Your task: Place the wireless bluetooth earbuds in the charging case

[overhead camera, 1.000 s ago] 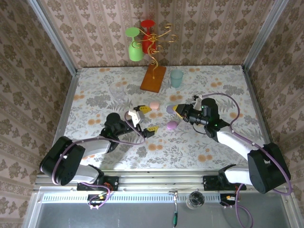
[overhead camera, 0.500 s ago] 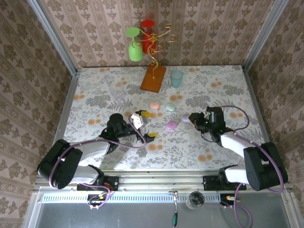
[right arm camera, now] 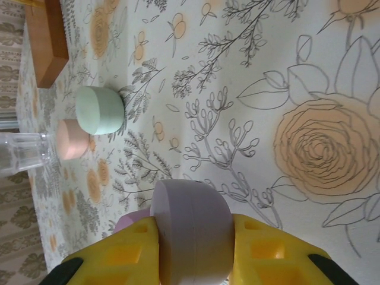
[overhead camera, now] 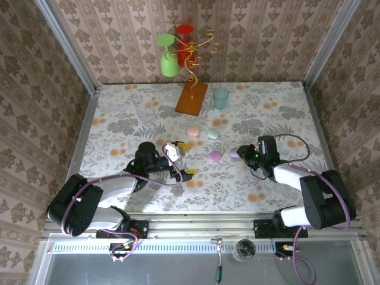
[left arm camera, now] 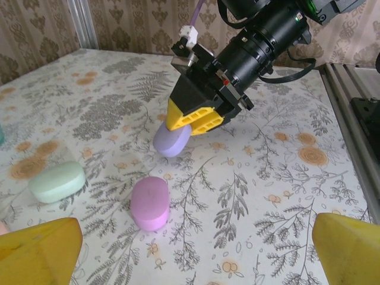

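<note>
Right gripper (overhead camera: 239, 152) pulls back nearer, clamped on the purple case (right arm camera: 193, 228) for loading; left gripper (overhead camera: 185, 159) gapes wide, empty.

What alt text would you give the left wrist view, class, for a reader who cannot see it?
The right tool, yellow-fingered, is shut on a lilac case low over the floral table. A pink case and a mint case lie nearer, apart from it. The left tool is open, its yellow fingertips at the bottom corners.
</note>
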